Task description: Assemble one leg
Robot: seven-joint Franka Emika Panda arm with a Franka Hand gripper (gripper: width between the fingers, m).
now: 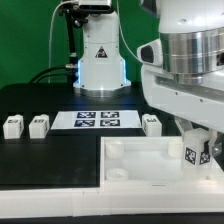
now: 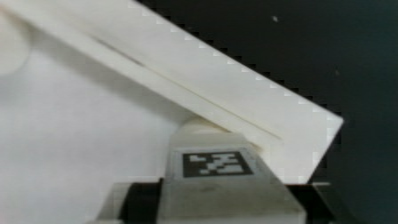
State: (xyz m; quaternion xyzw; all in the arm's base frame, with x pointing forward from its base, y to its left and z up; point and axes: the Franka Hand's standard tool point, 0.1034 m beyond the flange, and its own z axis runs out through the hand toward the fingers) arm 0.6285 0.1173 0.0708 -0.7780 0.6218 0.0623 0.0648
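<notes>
Exterior view: the pincer [image 1: 196, 152] is seen low at the exterior view's right, pinching the leg [image 1: 195, 155], whose tag face is turned toward the camera. The leg is held above the right part of the white tray [image 1: 135, 160], which lies on the black counter [image 1: 50, 155]. Three further legs [image 1: 39, 125] are stood on the counter, two at the exterior view's left and one just right of the marker board [image 1: 98, 120].

Wrist view: the leg [image 2: 215, 160] is shown clamped between the two fingers [image 2: 134, 200], its tag visible. The tray's angled rim [image 2: 196, 75] is seen directly beyond it, against the dark counter [image 2: 329, 40].
</notes>
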